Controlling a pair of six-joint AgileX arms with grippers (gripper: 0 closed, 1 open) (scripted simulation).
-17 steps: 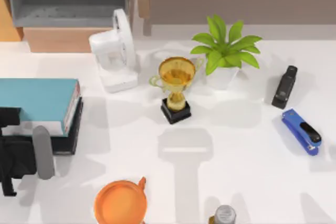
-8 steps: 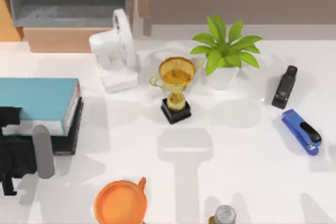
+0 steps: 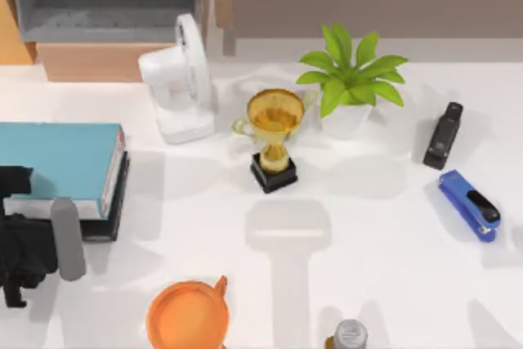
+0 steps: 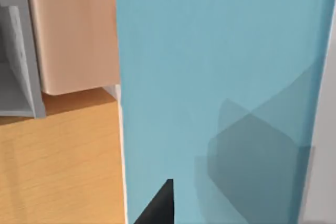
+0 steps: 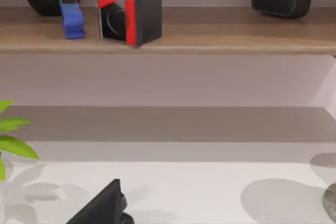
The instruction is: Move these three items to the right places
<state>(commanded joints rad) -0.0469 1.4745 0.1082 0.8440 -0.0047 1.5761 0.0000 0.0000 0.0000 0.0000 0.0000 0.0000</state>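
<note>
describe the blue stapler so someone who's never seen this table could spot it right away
Start at the green potted plant near the back middle of the white table, then look toward the table's right edge. Two staplers lie there: the black stapler sits farther back, and the blue stapler lies just in front of it, angled. It is bright blue with a black tip, unlike its all-black neighbour.

Teal book (image 3: 57,157), gold trophy (image 3: 274,132), blue stapler (image 3: 468,204), orange, perhaps cup (image 3: 187,315).
</note>
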